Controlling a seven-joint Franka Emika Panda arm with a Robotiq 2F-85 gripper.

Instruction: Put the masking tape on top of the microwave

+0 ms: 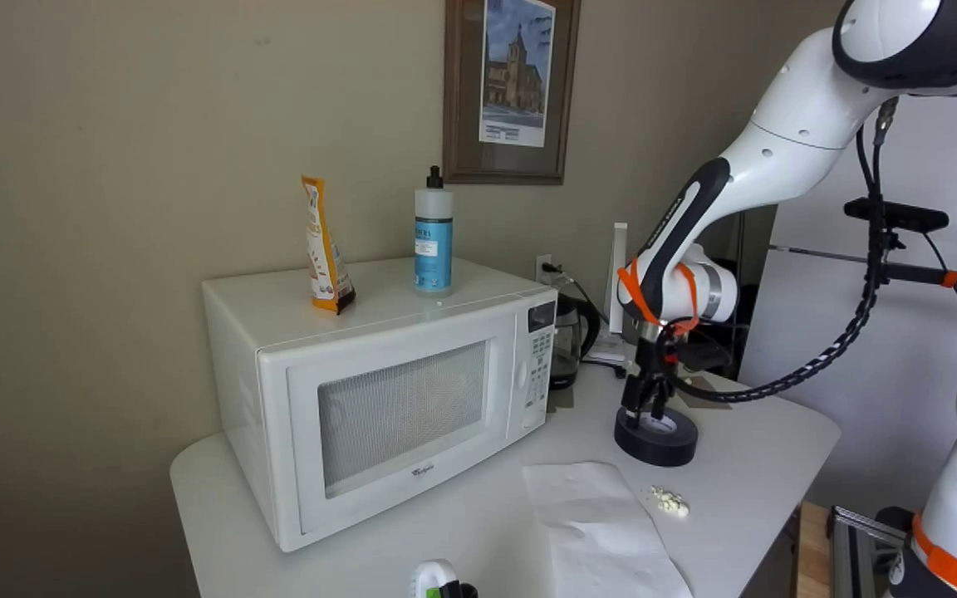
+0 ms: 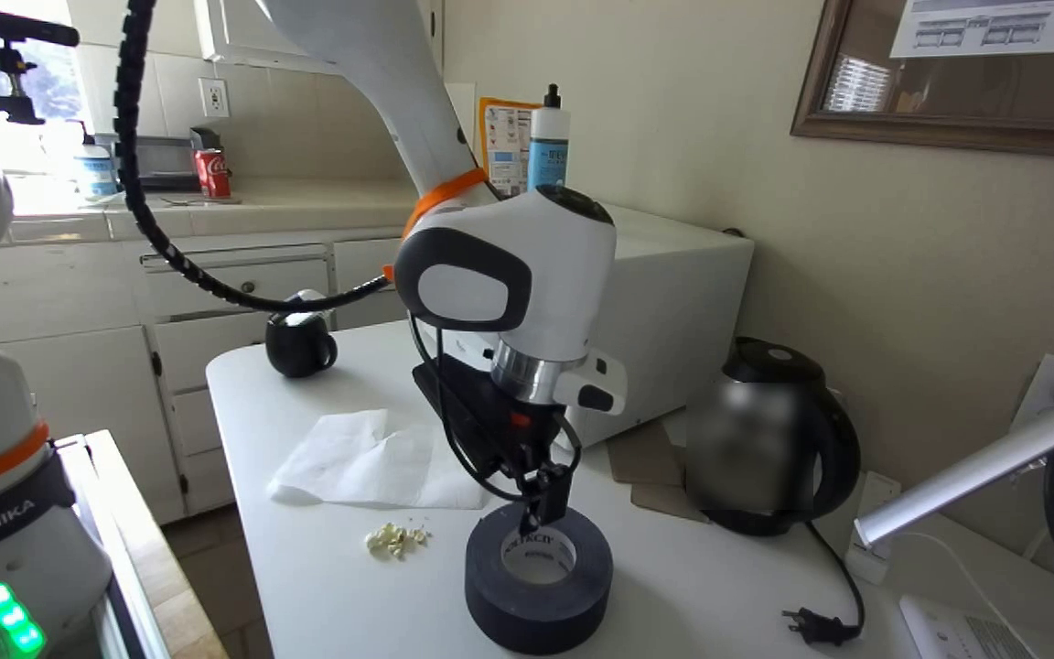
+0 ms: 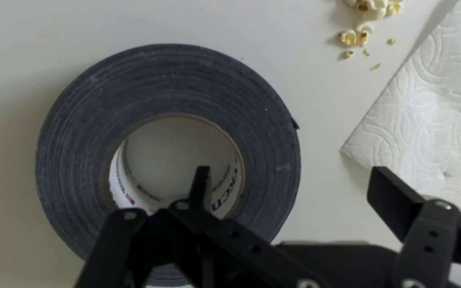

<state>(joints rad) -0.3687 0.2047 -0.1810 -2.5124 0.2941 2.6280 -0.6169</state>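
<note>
The gripper (image 3: 291, 180) stands wide, one finger (image 3: 200, 188) at the centre hole of the masking tape (image 3: 170, 86), the other outside its rim. The tape lies flat on the white table (image 1: 761, 448): blue-black, finely ringed, pale-flecked, a tiny tag jutting from its edge, its white core lettered. A paper towel (image 3: 426, 120) lies near it; farther off stands the white microwave (image 1: 387, 399).

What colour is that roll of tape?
The tape is dark blue-black; it shows best in the wrist view.

Robot base (image 2: 10, 540) reads "EMIKA", microwave (image 1: 395, 407) "Whirlpool", masking tape core (image 3: 230, 188) "ken".
</note>
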